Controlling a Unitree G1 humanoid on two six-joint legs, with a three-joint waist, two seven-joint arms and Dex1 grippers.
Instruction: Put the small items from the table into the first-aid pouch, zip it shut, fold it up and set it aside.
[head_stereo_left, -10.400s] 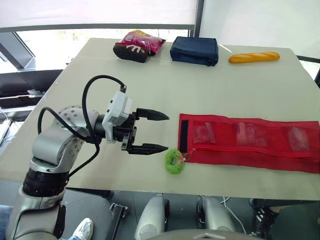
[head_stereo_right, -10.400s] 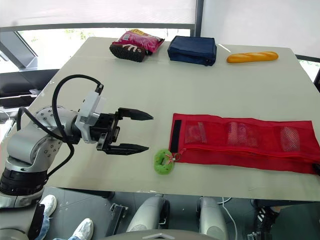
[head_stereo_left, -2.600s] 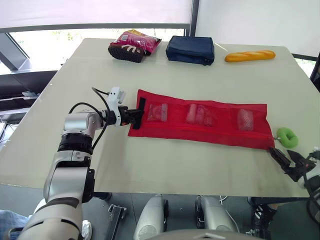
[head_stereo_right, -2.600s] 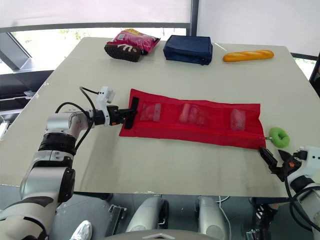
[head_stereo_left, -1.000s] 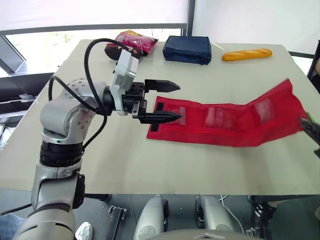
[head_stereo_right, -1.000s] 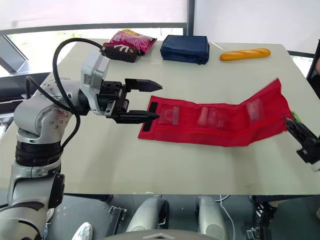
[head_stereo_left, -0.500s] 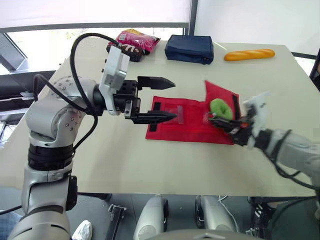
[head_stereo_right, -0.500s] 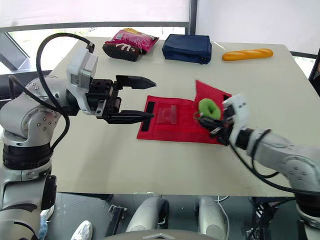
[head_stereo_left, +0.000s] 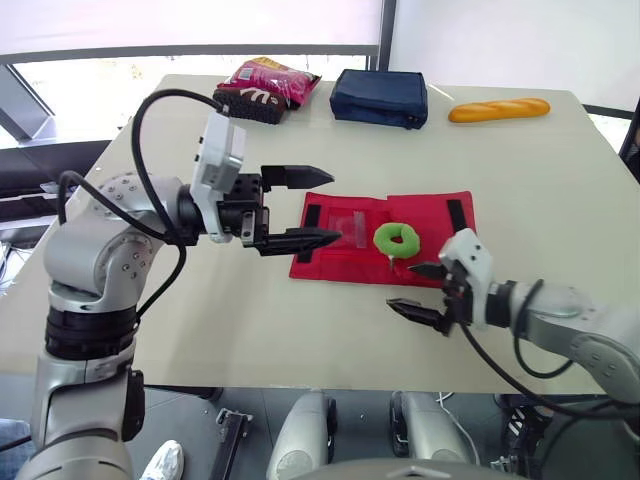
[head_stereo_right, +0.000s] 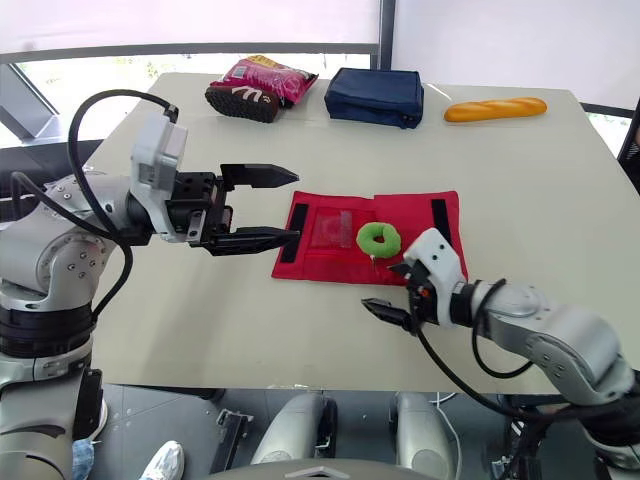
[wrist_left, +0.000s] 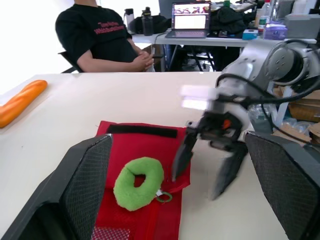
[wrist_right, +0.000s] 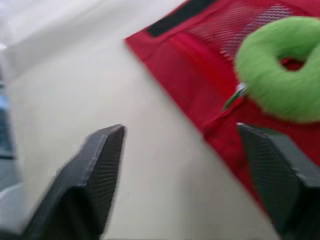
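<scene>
Fingers spread wide and empty on both: left gripper (head_stereo_left: 336, 205) hovers at the folded pouch's (head_stereo_left: 335, 257) left end, right gripper (head_stereo_left: 401, 287) just off its near edge, green ring (head_stereo_left: 381, 240) on top.

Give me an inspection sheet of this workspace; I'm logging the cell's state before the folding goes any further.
Surface: beige table, no spills seen.
Job's things: red mesh pouch partly folded, right end laid over; fuzzy green ring rests on it.
Clutter: pink snack bag, navy zip case, golden baguette along the far edge.
Grippers: left gripper open by the pouch's left end; right gripper open beside its near edge, empty.
Cables: black cable loops above the left arm.
Surroundings: seated person in black shirt, open laptop behind.
</scene>
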